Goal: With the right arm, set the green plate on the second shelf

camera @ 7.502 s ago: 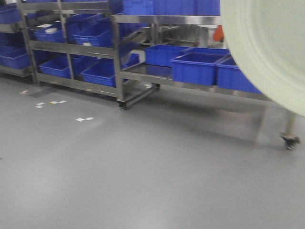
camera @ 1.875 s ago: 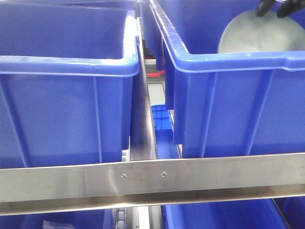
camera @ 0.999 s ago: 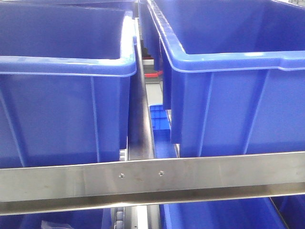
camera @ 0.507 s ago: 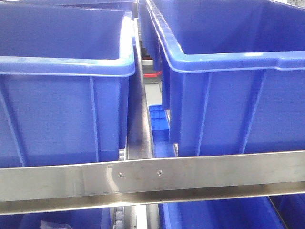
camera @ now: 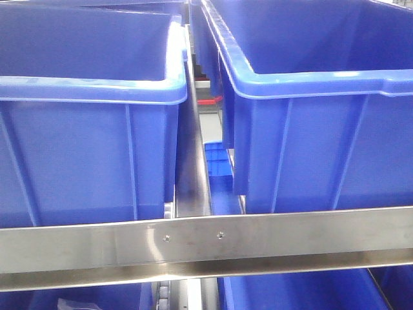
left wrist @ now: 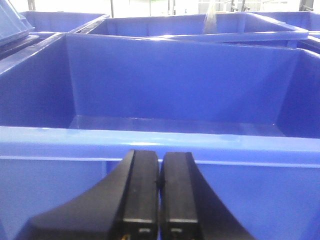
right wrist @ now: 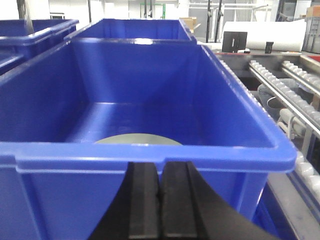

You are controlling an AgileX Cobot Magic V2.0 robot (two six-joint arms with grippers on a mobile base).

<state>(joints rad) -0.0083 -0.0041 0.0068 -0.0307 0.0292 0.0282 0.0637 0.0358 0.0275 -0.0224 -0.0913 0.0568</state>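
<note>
In the front view 2 big blue bins fill the frame, a left bin (camera: 90, 110) and a right bin (camera: 310, 103), side by side on a steel shelf with a narrow gap between them. A steel front rail (camera: 206, 242) with 2 screws runs across below them, and a steel divider (camera: 192, 161) runs back through the gap. Smaller blue crates (camera: 216, 161) show deeper in the gap and beneath the rail.

The right wrist view looks over the near rim into the right bin (right wrist: 150, 100). To its right lies a roller conveyor (right wrist: 290, 100).

The green plate (right wrist: 137, 140) lies flat on the floor of the right bin, near the front wall; only its far arc shows above the rim.

The right gripper (right wrist: 160, 200) sits just outside that bin's near wall, its black fingers (right wrist: 142, 200) pressed together and holding nothing. The left gripper (left wrist: 160, 200) faces the left bin (left wrist: 165, 85) with its fingers (left wrist: 140, 195) likewise together and bare.
</note>
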